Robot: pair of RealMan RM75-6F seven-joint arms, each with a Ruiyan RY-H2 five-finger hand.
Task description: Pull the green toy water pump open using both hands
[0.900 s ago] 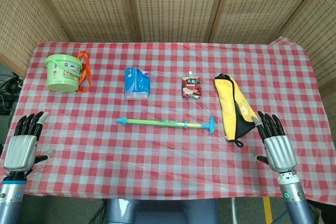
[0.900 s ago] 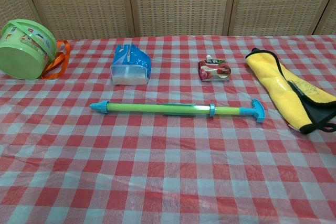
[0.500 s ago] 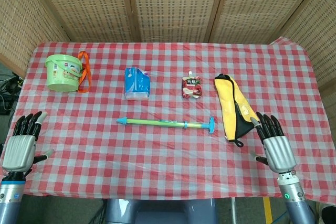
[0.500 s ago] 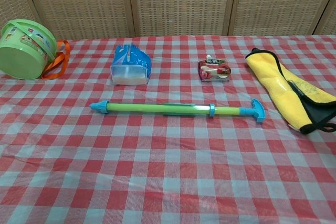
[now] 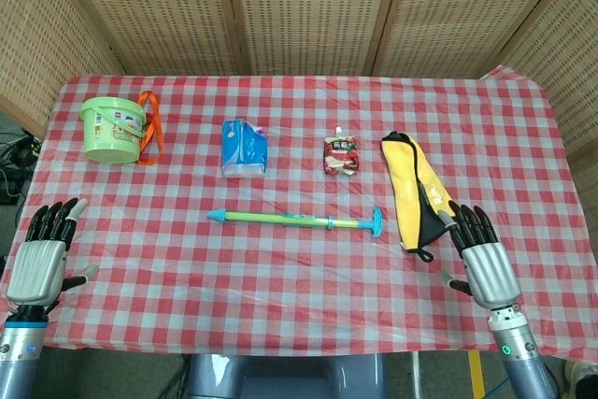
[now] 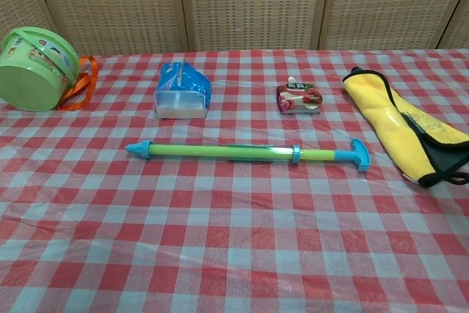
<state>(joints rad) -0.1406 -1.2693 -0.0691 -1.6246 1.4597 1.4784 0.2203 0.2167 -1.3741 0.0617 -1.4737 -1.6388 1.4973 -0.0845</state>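
The green toy water pump (image 5: 294,220) (image 6: 245,152) lies flat across the middle of the checked table, blue nozzle to the left and blue T-handle (image 5: 376,222) (image 6: 359,154) to the right. My left hand (image 5: 39,257) hovers at the table's near left edge, fingers apart and empty, far from the pump. My right hand (image 5: 481,257) is at the near right edge, fingers spread and empty, beside the yellow pouch. Neither hand shows in the chest view.
A green bucket (image 5: 115,128) (image 6: 35,70) with an orange strap stands at the far left. A blue tissue pack (image 5: 244,147) (image 6: 182,91), a red snack pouch (image 5: 341,155) (image 6: 299,97) and a yellow and black pouch (image 5: 416,190) (image 6: 407,124) lie behind and right of the pump.
My right hand has drifted slightly left and toward the near edge. The left hand has barely shifted. The pump has not moved.
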